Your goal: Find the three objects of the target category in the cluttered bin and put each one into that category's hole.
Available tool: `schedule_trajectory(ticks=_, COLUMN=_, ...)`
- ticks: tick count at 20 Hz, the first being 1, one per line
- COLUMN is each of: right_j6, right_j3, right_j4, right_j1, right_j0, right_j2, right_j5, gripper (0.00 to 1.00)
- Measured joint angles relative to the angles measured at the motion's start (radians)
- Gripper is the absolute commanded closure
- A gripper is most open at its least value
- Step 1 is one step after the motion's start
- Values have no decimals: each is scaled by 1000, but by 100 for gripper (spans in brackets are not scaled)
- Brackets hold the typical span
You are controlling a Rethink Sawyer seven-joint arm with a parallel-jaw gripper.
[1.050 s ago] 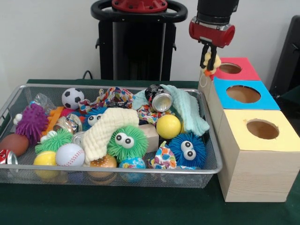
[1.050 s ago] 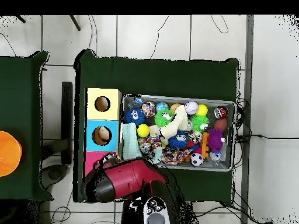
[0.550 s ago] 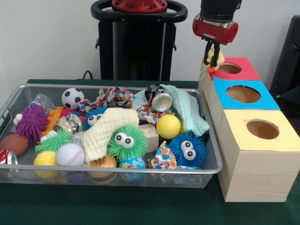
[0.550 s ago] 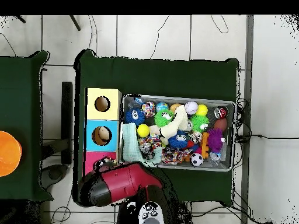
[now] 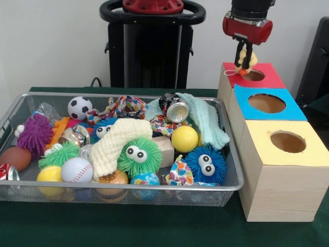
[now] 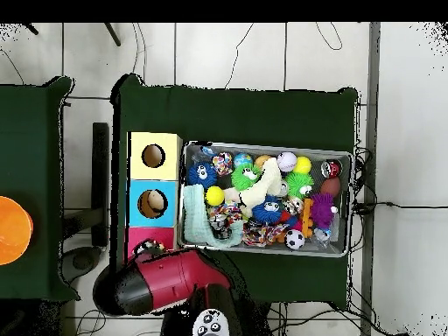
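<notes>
From the front, my hand hangs from above at the far end of the row of boxes, closed on a small yellow toy that dangles between the fingers. The toy sits just over the near rim of the hole in the red box, a touch toward the bin side of the hole's middle. As I judge it, the drop turns on that offset: the hole lies directly below and slightly beyond the toy, away from the wire bin, so a small shift that way should centre it before I let go. The blue box and yellow box stand nearer the camera and well clear.

From overhead, my arm covers most of the red box. I can barely see my fingers or the toy here. The bin stays crowded with balls and fuzzy toys beside the boxes on the bench.
</notes>
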Motion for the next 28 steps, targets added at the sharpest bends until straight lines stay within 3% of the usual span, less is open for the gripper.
schedule_trajectory(ticks=14, right_j6=0, right_j3=0, right_j4=36, right_j1=1, right_j0=77, right_j2=-44, right_j5=-20, gripper=100)
schedule_trajectory(ticks=28, right_j6=0, right_j3=-11, right_j4=37, right_j1=44, right_j0=176, right_j2=-173, right_j5=-118, gripper=100)
